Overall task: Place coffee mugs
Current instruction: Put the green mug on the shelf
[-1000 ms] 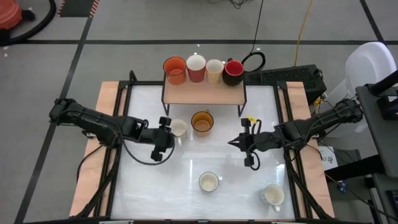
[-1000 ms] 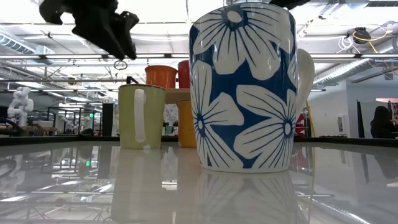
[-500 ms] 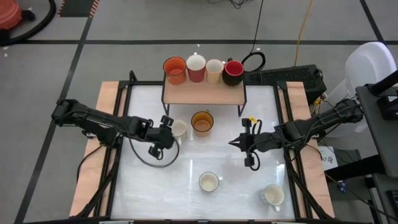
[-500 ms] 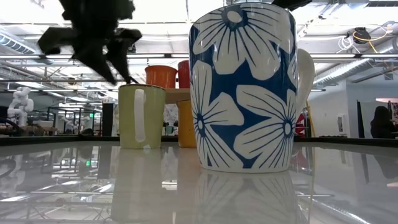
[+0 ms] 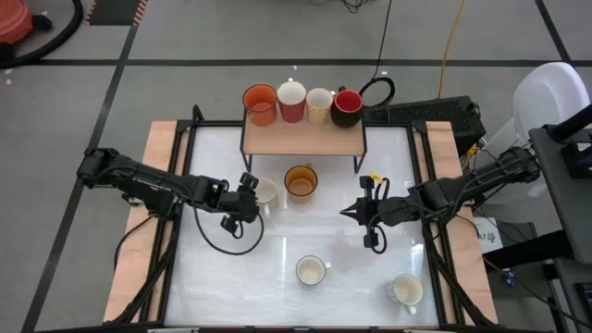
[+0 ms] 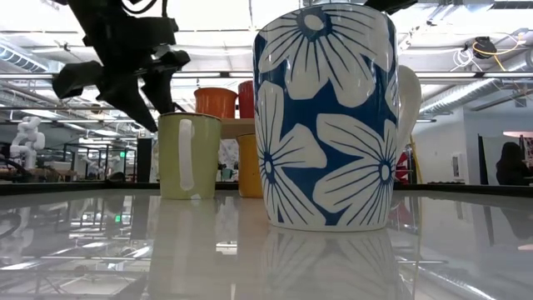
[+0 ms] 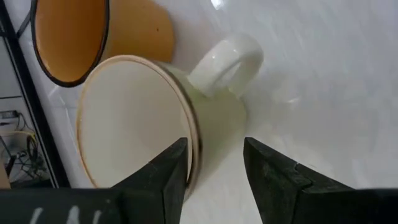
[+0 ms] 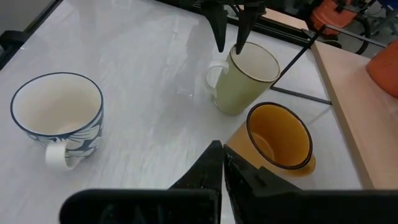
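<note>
High view, cream mug (image 5: 265, 191) upright, left gripper (image 5: 246, 196) straddling rim

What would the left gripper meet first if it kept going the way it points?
Probably the cream mug: the left gripper has its fingers astride the mug's wall near the rim, one inside, one outside. Further on it would likely meet the mug's inside or the table.

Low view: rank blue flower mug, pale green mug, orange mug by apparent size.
1. Blue flower mug, largest, but it is nearest the camera.
2. Pale green mug.
3. Orange mug, farthest back on the shelf.
True sizes unsure; distance drives this order.
</note>
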`<move>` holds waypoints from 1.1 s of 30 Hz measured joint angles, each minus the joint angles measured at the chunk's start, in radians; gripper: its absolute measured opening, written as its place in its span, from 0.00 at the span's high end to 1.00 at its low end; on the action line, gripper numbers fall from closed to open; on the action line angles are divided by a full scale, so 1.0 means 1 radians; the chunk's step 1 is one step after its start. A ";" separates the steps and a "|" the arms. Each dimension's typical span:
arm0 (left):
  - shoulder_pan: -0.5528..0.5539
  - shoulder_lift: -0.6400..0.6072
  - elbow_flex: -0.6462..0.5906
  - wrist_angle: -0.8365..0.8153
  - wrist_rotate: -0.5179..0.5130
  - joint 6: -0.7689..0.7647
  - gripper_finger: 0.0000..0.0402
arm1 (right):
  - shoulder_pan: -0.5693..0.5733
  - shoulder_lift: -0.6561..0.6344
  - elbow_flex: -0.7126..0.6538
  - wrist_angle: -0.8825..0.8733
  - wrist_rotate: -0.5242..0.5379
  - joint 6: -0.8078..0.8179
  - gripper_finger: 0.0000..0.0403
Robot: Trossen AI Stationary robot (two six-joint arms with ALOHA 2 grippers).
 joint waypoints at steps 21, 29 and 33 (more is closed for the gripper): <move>0.088 0.001 -0.006 0.005 0.121 -0.083 0.94 | 0.000 0.000 0.000 -0.001 0.001 -0.002 1.00; 0.086 0.001 0.061 -0.058 0.117 -0.273 0.94 | 0.000 0.000 0.000 0.000 0.001 -0.010 1.00; 0.075 0.000 0.119 -0.085 0.107 -0.295 0.94 | -0.003 0.000 0.000 0.003 0.002 -0.025 1.00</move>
